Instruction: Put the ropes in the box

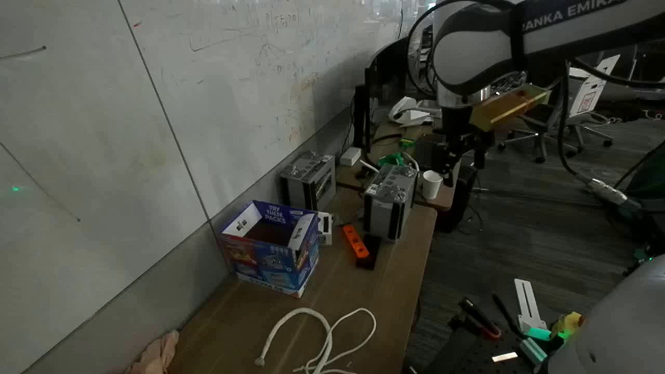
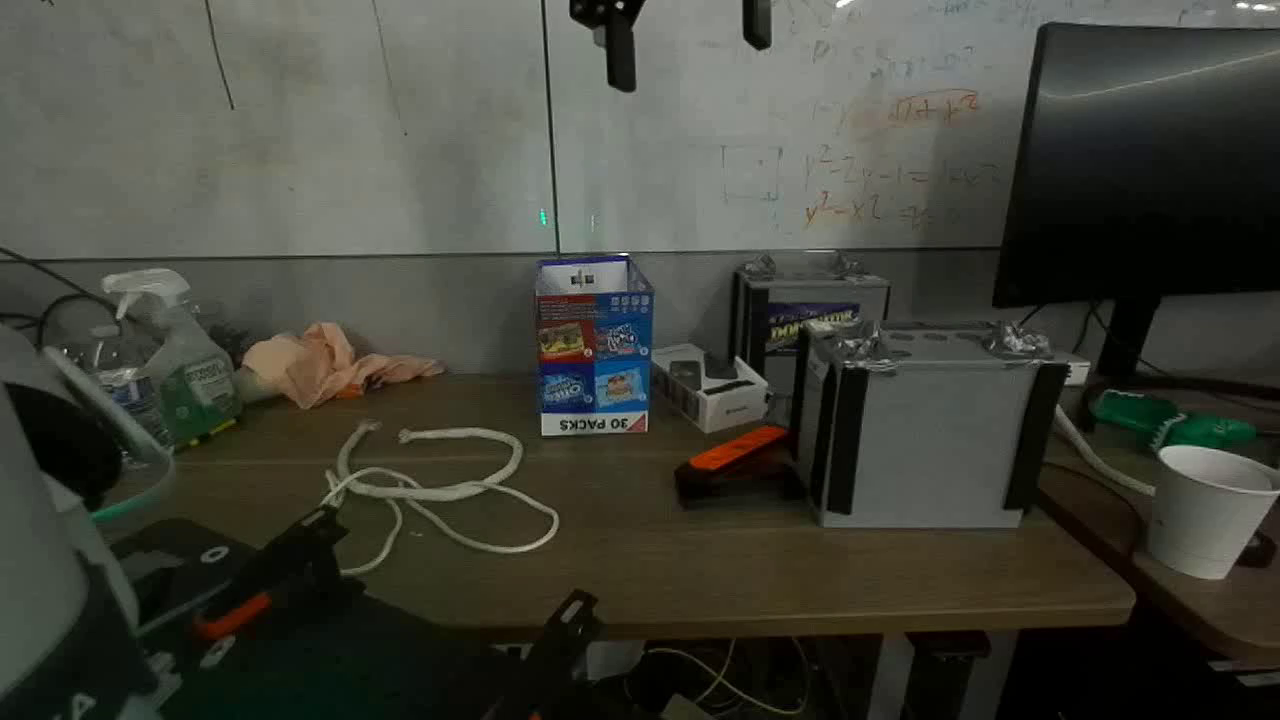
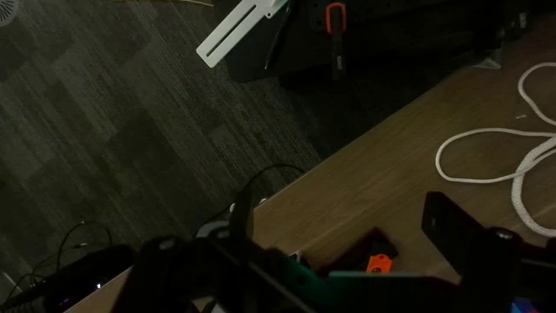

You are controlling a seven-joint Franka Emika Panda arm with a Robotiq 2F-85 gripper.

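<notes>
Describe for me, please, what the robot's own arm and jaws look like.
The arm is white and rounded with black trim, a black strap and a dark band, whose legible white lettering reads "ANKA EMIKA". Black cable loops beside it. Below are a silvery collar and a yellowish block. The jaws are black and slim.

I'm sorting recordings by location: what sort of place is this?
Probably a lab or office workspace: there's a whiteboard with handwritten equations, a monitor and wheeled chairs.
</notes>
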